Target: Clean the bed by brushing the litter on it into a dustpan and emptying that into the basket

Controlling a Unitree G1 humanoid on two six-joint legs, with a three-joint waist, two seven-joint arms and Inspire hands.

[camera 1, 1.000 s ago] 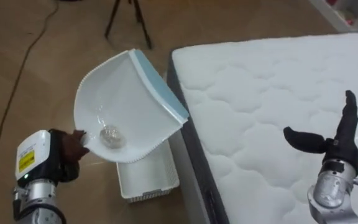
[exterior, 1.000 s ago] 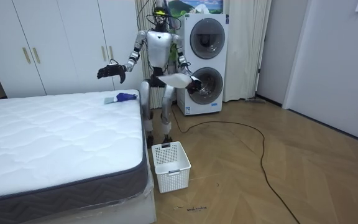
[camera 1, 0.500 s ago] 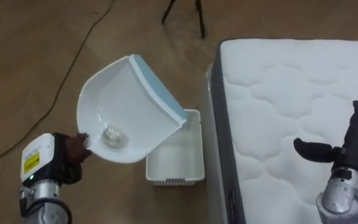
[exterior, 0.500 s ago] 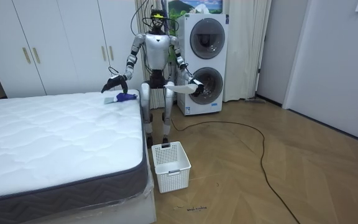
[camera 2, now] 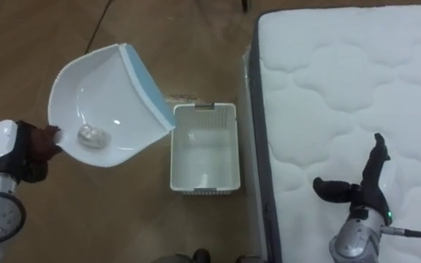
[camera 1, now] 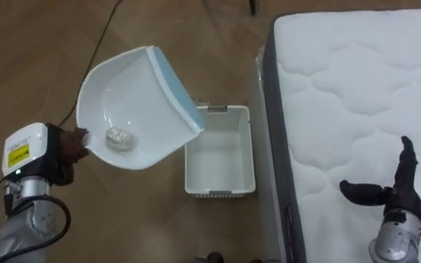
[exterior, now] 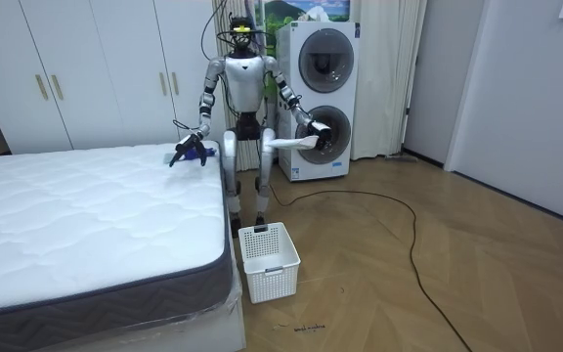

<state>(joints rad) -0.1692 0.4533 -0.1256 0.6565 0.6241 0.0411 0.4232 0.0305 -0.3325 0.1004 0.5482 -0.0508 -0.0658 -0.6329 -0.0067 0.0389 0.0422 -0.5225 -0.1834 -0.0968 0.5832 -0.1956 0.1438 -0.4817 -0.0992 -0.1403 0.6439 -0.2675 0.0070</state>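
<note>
Dustpan (camera 1: 141,95), white with a blue lip, held above the floor (camera 1: 35,44) at 9 o'clock of the bed (camera 1: 357,80). Its long axis runs from the handle at 8 o'clock to the blue lip at 2 o'clock, and the open mouth points toward the bed's edge. The left hand (camera 1: 68,146) is clamped on the handle with its dark fingers curled round it, so the handle itself is hidden. A small pale wad (camera 1: 119,136) lies in the deep end of the pan, just beside that hand; what it is made of is hard to make out. A white basket (camera 1: 221,192) stands on the floor, close against the bed's side, long axis from 12 to 6 o'clock; the pan's lip covers its 11 o'clock corner. The right hand (camera 1: 386,193) is over the mattress at 5 o'clock, fingers straight toward 12 and thumb spread toward 9, holding nothing; whether it touches the cover cannot be told. In the room view the robot stands at the bed's far corner, before two stacked washers (exterior: 323,93), its right hand over a blue thing (exterior: 195,153) lying on the mattress, partly hidden.
</note>
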